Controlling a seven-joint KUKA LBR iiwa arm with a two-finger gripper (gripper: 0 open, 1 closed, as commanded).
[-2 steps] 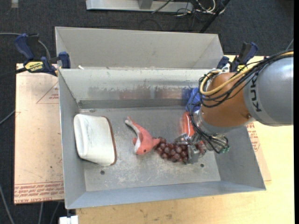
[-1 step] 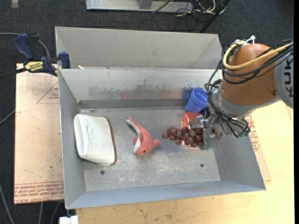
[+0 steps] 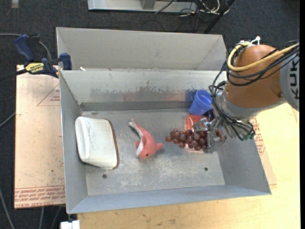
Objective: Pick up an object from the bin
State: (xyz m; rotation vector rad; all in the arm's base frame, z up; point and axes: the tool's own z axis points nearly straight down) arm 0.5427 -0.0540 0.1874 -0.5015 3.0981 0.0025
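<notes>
While the hand is down on the right side of the bin, it sits at the right end of a bunch of dark red grapes; whether it is apart or together cannot be told, its tip being lost among cables and fruit. Item nearest: the grapes, lying on the bin floor right of centre, seemingly touching the hand. Just behind: a red piece and a blue cup near the back wall. Further left, apart: a pink dolphin toy. Well apart, far left: a white oblong box. Risks, as judged: the bunch is lumpy and loose, so a pinch on one or two grapes may slip off; a hold at its very end may let it swing and drop; the cup and the right wall stand close and could be knocked
</notes>
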